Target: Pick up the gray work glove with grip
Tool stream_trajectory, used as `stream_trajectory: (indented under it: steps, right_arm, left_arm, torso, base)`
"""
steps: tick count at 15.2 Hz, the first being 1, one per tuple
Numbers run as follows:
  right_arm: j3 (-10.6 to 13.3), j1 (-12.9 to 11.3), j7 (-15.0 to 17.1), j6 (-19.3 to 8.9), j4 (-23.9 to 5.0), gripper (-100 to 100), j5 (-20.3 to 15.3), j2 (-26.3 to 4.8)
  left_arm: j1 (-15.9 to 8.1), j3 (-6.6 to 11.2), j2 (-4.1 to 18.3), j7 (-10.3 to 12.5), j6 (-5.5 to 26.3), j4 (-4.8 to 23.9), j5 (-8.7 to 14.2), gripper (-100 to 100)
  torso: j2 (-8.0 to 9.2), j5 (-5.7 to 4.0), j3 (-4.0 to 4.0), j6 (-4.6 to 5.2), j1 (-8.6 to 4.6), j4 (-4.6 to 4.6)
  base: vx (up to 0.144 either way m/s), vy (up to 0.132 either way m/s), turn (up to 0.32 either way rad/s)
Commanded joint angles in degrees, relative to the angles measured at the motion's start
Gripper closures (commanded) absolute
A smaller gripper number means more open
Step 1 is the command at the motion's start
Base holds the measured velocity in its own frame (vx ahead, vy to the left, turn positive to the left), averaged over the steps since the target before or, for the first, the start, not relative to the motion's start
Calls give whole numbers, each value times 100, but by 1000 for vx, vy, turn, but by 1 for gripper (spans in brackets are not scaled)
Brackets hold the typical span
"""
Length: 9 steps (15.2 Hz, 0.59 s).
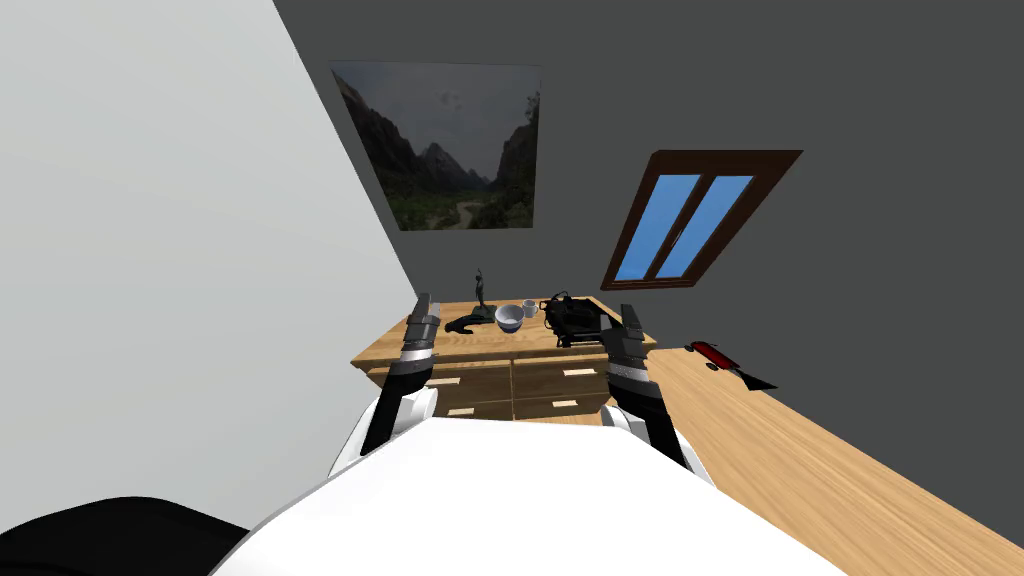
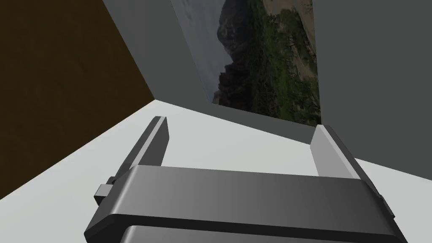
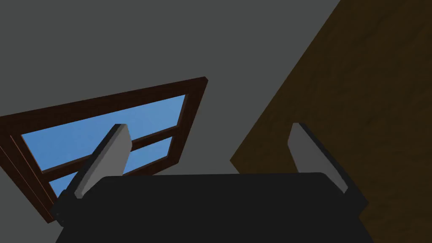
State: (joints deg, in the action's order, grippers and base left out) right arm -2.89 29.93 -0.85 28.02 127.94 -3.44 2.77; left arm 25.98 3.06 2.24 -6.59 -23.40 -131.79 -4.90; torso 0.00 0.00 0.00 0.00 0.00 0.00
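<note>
Glove [image 1: 463,323], apparently the dark, flat, curved item, lies on the wooden dresser [image 1: 470,346], just beside a white bowl [image 1: 509,318]; a mug [image 1: 530,309] and a black bundle [image 1: 575,320] lie beyond the bowl. Left gripper [image 1: 425,308] and right gripper [image 1: 630,318] hang before the dresser, well apart, each with fingers spread wide and holding nothing

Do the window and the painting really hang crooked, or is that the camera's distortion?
Head view: the wide lens slants the whole picture, so the window and painting lean apart; probably camera distortion. Left wrist view: the brown surface looks dim.
</note>
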Motion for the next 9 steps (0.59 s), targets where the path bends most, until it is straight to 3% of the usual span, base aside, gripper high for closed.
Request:
stream_trajectory:
  steps: [1,9]
  right_arm:
    - [0,0,0,0,0,0,0,0]
    - [1,-2,0,0,0,0,0,0]
  left_arm:
    - [-36,37,215,-3,43,82,14,-100]
    - [-350,348,948,-23,392,762,118,-100]
  torso:
    - [0,0,0,0,0,0]
    - [37,1,21,2,2,8]
  base:
    - [-19,-1,-23]
    - [-79,-3,-58]
